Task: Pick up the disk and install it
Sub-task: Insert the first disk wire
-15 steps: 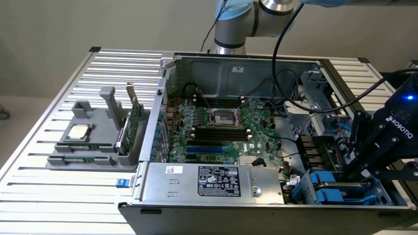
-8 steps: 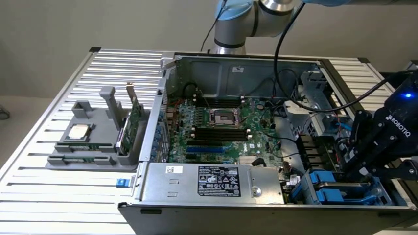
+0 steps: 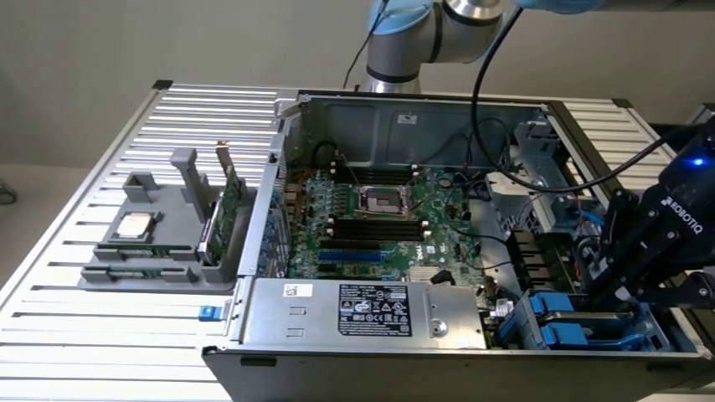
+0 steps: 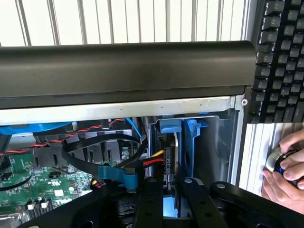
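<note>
A slatted metal table [image 3: 134, 335] carries an open computer case [image 3: 335, 368], lying on its side with the inside facing up. The robot arm [image 3: 403, 33] rises behind the case's back wall. The green main board [image 3: 369, 243] covers the case floor. A silver metal box [image 3: 301, 322] with a black label sits along the case's near wall. Outside the case, on the exterior view's left, a grey holder [image 3: 123, 272] stands on the table. The black gripper [image 3: 611, 293] [image 4: 168, 185] is lowered into the case's corner on the exterior view's right, just above the drive bay. Whether it is clamped on anything cannot be told. The disk [image 3: 564, 331] [image 4: 190, 142], in its blue frame, stands on edge in that bay, right under the gripper and just beside the silver box's end. A thin green card [image 3: 229, 209] stands upright in the holder on the side nearest the case, and a small silver chip [image 3: 136, 224] lies flat on the holder's far side. Beyond the case wall next to the bay, a black keyboard [image 4: 280, 57] lies on the table, and a person's hand [image 4: 285, 173] rests there on a round knob.
</note>
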Controlling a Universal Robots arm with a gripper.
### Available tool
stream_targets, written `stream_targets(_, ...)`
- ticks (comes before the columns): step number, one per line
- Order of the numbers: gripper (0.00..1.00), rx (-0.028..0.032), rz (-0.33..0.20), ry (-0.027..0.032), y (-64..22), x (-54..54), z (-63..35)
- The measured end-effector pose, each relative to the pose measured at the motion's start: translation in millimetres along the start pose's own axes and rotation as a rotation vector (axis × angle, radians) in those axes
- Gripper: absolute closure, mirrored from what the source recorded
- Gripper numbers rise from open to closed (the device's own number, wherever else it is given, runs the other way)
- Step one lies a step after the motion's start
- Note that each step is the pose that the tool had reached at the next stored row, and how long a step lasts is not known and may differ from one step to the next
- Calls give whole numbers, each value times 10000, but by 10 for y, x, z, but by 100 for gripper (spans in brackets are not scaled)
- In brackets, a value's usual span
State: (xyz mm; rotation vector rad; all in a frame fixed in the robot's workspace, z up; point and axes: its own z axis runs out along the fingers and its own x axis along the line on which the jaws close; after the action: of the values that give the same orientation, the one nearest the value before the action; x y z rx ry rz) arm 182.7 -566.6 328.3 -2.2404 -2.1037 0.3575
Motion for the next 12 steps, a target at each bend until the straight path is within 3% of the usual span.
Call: stream_targets(12, 80, 18, 122, -14, 5, 17, 11)
